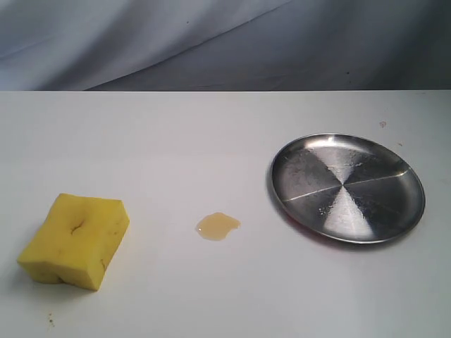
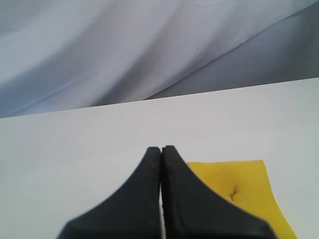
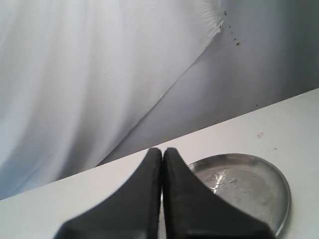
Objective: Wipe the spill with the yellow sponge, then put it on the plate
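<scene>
Exterior: the yellow sponge (image 1: pixel 74 241) is seen at left, the plate (image 1: pixel 347 187) at right, the spill (image 1: pixel 218 226) between (touching neither).
Left wrist: the left gripper (image 2: pixel 161 149) is clenched empty above the yellow sponge.
Right wrist: the right gripper (image 3: pixel 162 150) is clenched empty before the plate.

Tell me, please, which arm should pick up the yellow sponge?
Left: the yellow sponge lies on its side, showing beside the shut left pincer; the right pincer faces the plate.
</scene>
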